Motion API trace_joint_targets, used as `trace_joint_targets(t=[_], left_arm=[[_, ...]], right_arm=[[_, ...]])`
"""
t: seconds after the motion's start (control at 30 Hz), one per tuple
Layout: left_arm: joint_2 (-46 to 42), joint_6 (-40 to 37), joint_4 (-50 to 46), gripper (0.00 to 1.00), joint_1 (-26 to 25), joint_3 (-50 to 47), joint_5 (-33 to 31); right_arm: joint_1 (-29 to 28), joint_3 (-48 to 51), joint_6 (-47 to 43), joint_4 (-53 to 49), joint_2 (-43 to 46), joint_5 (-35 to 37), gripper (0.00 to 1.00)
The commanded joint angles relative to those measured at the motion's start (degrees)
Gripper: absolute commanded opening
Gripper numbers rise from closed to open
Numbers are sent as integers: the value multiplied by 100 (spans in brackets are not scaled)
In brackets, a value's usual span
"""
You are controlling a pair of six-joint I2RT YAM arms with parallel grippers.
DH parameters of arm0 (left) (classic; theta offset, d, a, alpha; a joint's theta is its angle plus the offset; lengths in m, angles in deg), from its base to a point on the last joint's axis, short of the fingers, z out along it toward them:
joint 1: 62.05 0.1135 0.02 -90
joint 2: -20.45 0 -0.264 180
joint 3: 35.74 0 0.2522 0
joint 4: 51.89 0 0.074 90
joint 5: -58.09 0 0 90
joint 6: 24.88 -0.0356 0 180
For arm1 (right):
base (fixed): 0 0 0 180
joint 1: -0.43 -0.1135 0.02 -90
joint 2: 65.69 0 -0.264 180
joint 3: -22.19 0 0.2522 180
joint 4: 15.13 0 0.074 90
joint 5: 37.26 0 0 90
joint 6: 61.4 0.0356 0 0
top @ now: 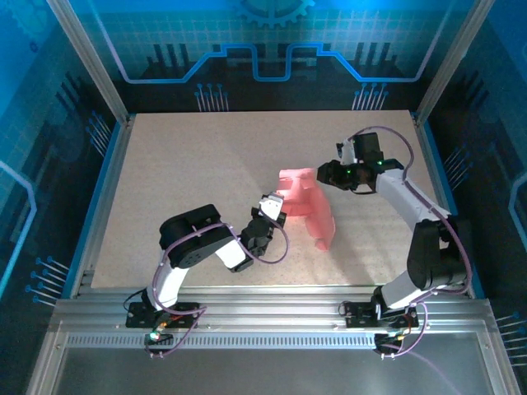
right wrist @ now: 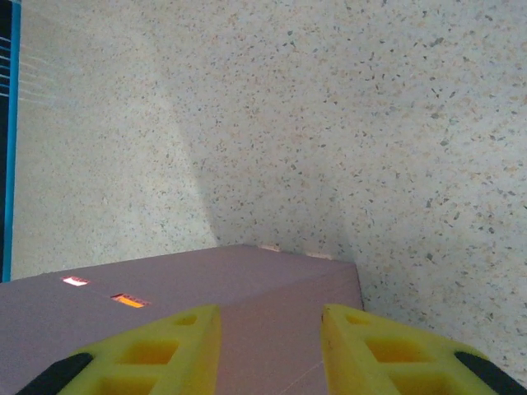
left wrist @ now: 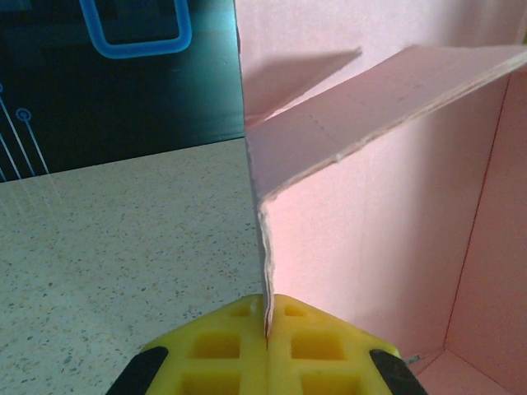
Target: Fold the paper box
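The pink paper box point(top: 309, 206) stands partly formed in the middle of the table, with flaps sticking out. My left gripper point(top: 274, 207) reaches it from the left. In the left wrist view its yellow fingers point(left wrist: 222, 346) are shut on the thin edge of a card wall point(left wrist: 265, 271), and the box's inner walls point(left wrist: 370, 230) rise to the right. My right gripper point(top: 325, 174) hovers at the box's far right corner. In the right wrist view it point(right wrist: 270, 337) is open, with a flat panel of the box point(right wrist: 247, 280) lying beyond the gap between its fingers.
The speckled beige tabletop point(top: 206, 164) spreads around the box. A blue rim point(top: 105, 189) and metal posts bound it at the sides. An aluminium rail point(top: 263, 300) with both arm bases runs along the near edge.
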Motion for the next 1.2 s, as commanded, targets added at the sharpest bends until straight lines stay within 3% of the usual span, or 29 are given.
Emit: trace_joint_targets(t=[0.0, 0.17, 0.33, 0.5, 0.6, 0.77, 0.97, 1.17], left_arm=[[247, -224, -348, 0, -58, -40, 21], [297, -242, -352, 0, -62, -10, 101], [344, -251, -348, 0, -58, -17, 113], [341, -247, -344, 0, -61, -16, 154], [311, -308, -348, 0, -59, -8, 176], [349, -299, -346, 0, -58, 10, 220], [354, -313, -348, 0, -61, 32, 231], [353, -299, -347, 0, -58, 36, 238]], right_arm=[[104, 13, -242, -152, 183, -17, 38], [335, -55, -472, -209, 411, 9, 39], [437, -336, -1342, 41, 681, -168, 46], [283, -1110, -2315, 146, 327, -943, 50], [88, -1767, -3055, -376, -101, -1508, 50], [-224, -2777, -4536, -1587, -800, -1784, 50], [-428, -3522, -5722, -2747, -1567, -1560, 49], [-734, -3069, -6351, -2891, -1521, -987, 48]])
